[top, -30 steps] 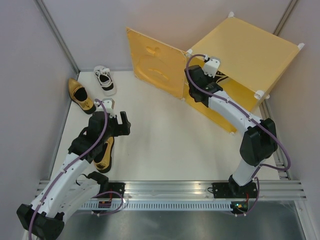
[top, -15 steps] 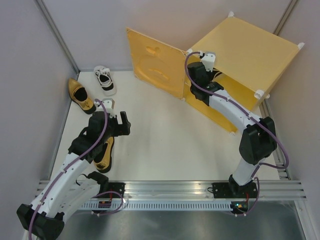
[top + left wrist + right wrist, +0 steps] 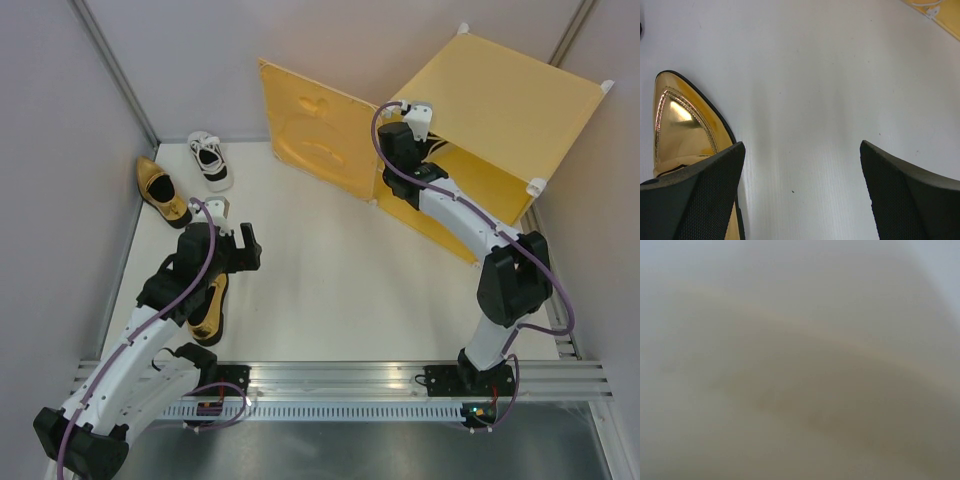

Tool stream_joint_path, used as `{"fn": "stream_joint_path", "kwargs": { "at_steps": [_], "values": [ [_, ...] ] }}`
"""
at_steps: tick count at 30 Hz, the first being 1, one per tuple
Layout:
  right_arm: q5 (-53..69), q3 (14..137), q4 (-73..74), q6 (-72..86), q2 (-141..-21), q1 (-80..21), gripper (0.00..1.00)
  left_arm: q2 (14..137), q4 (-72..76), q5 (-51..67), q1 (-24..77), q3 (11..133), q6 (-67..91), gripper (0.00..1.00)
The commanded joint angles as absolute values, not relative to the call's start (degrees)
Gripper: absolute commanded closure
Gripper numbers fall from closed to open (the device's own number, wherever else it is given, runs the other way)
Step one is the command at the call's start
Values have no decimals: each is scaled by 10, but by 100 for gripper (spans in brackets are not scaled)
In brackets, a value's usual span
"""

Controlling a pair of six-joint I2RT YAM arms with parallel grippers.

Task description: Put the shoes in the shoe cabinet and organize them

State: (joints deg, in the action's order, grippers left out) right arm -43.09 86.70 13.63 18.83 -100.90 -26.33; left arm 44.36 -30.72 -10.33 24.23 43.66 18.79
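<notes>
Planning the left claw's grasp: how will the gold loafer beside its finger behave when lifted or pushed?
The gold loafer looks mirror-glossy, so probably slippery in a pinch. Its pointed toe shows a crisp shape, likely stiff. Lying low and long, it should slide rather than tip.

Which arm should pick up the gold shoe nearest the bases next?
Probably left: its open claw hangs right at that gold shoe, while the right arm reaches into the cabinet.
</notes>
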Motion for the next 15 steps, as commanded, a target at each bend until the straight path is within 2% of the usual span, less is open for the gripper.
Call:
{"fn": "stream_joint_path", "kwargs": {
  "at_steps": [1, 8, 9, 10, 15],
  "values": [
    [-369, 851, 117, 207, -1015, -235, 84, 445, -287, -104, 241, 435, 174, 2],
    [-372, 838, 127, 204, -989, -238, 81, 443, -288, -106, 241, 433, 173, 2],
    [-374, 832, 127, 202, -986, -237, 73, 444, -287, -107, 241, 433, 173, 2],
    [-375, 827, 127, 200, -983, -237, 70, 444, -287, -107, 241, 433, 173, 2],
    [-384, 812, 137, 196, -959, -237, 69, 445, -288, -109, 241, 434, 174, 2]
  ]
}}
